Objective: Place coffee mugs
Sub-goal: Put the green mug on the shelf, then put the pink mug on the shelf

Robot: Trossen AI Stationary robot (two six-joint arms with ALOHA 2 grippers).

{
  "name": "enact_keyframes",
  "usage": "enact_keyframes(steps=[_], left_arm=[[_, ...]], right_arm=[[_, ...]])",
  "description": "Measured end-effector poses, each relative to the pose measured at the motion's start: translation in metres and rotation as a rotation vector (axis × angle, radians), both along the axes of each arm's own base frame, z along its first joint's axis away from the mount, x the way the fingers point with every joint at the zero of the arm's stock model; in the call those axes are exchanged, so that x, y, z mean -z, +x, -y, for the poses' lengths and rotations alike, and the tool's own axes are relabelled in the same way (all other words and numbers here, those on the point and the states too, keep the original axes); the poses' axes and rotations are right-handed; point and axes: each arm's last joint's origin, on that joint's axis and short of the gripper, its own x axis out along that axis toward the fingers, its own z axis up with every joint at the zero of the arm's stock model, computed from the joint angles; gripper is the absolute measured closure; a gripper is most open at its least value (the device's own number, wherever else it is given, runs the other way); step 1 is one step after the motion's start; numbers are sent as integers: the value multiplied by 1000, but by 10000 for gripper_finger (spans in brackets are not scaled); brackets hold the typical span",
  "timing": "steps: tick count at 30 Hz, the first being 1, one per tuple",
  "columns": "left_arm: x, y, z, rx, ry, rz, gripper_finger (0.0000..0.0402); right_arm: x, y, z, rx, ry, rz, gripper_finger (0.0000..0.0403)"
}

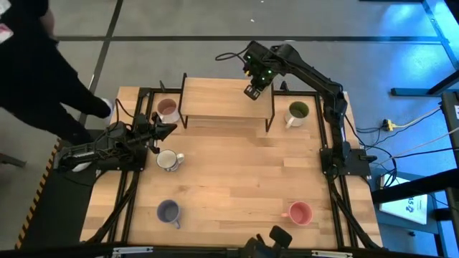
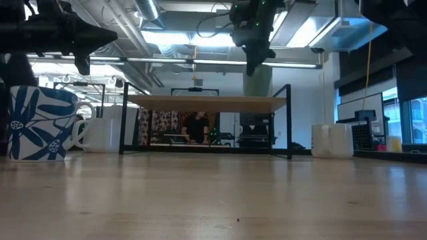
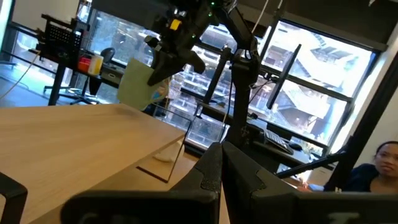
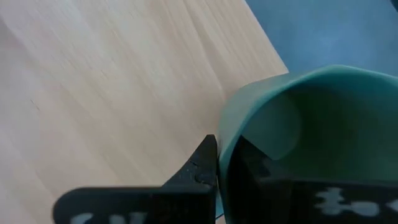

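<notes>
My right gripper (image 1: 252, 91) hangs over the far right part of the raised wooden shelf (image 1: 215, 100), shut on the green mug (image 2: 257, 83). In the low view the mug's base is at about the shelf top; whether it touches, I cannot tell. My left gripper (image 1: 166, 130) waits shut at the table's left, above the white blue-patterned mug (image 1: 168, 160). The dusty pink mug (image 1: 167, 110) stands left of the shelf and the olive-green mug (image 1: 297, 112) right of it. The purple-blue mug (image 1: 168, 211) and coral pink mug (image 1: 299, 213) stand near the front edge. My right gripper pinches the green mug's wall at the rim (image 4: 231, 134), one finger (image 4: 202, 168) outside the cup and the other inside it. The fingers come from above, pointing down. The mug hangs below them, slightly tilted, over the shelf top.
The shelf stands on thin black legs (image 2: 289, 120) at the table's far middle, with open room beneath it. A person in dark clothing (image 1: 36, 64) is beyond the table's far left corner. Bare wood (image 1: 237, 179) lies between the mugs in the table's middle.
</notes>
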Motion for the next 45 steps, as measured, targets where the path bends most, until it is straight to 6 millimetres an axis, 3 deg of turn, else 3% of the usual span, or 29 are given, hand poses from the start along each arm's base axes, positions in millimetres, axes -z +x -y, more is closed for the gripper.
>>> enact_keyframes(steps=[10,19,27,33,39,41,45], left_arm=[[0,0,0,-8,-1,1,401],[0,0,0,-7,-1,2,401],[0,0,0,-7,-1,2,401],[0,0,0,-7,-1,2,401],[0,0,0,-6,-1,2,401],[0,0,0,-6,-1,2,401],[0,0,0,-12,20,-2,401]], right_arm=[[14,-4,10,-5,35,-28,394],[14,-2,10,-23,22,-19,385],[14,-2,10,-33,11,-25,347],[13,-2,11,-29,-15,-43,287],[-17,-8,1,0,-27,46,238],[-28,-13,-9,-2,-28,101,230],[-50,-18,-46,-41,-14,146,224]])
